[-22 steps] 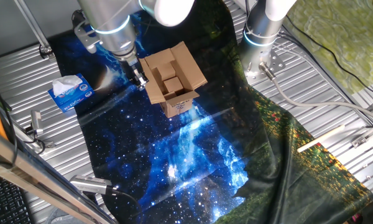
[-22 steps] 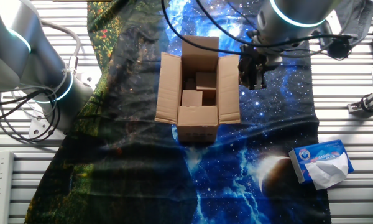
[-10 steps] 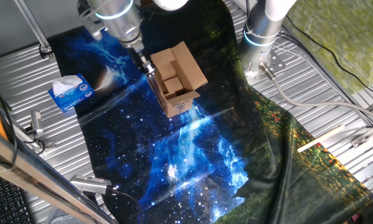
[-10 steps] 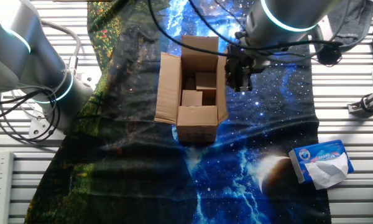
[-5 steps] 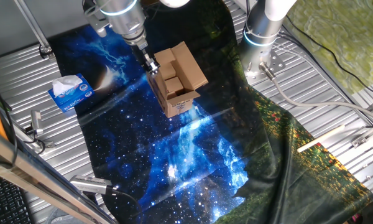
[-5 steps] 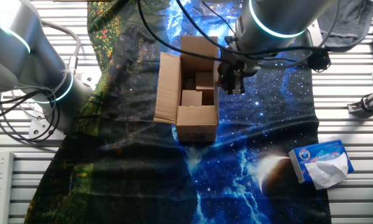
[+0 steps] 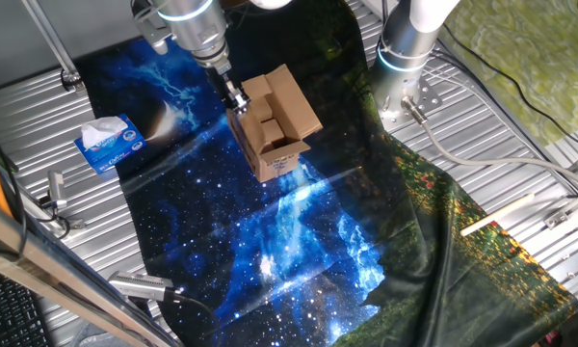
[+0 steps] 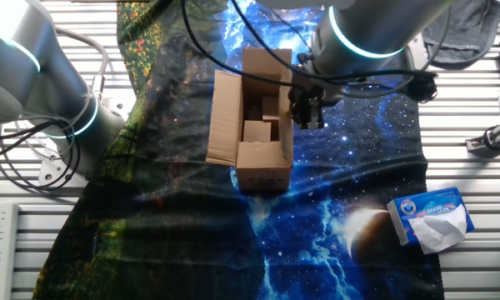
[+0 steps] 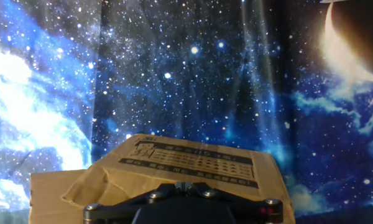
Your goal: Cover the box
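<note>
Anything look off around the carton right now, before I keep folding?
Nothing damaged or spilled. The box stands upright on the cloth with its flaps unevenly set: one raised beside the claw, the opposite one splayed outward. The tissue box sits apart.

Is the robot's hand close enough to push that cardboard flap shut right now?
Probably yes. The gripper is right at the box, against the flap on its side, which already stands up. Nothing sits between them, and the opening beyond looks free.
</note>
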Robot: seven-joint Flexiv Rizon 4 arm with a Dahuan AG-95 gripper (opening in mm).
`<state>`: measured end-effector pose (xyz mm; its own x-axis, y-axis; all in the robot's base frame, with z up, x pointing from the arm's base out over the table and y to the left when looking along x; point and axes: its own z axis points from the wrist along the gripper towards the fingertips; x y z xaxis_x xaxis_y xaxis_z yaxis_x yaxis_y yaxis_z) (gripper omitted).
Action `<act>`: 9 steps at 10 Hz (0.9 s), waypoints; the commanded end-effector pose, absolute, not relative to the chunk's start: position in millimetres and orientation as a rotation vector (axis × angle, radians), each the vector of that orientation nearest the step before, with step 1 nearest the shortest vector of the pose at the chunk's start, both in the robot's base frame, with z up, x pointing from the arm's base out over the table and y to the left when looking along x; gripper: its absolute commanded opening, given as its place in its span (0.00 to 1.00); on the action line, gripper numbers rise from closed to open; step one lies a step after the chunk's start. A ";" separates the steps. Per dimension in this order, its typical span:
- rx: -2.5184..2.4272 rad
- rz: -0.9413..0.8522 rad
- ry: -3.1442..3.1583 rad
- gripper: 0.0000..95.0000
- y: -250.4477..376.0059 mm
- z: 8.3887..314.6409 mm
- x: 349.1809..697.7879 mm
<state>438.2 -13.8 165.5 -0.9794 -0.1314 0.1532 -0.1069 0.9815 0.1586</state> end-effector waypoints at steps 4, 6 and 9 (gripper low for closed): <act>0.175 -0.230 -2.966 0.00 -15.0 162.9 433.0; 0.181 -0.233 -2.975 0.00 -15.9 160.9 430.0; 0.188 -0.235 -2.985 0.00 -17.1 155.7 429.2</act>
<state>428.0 -17.5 155.5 -0.9826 -0.1350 0.1278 -0.1134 0.9800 0.1633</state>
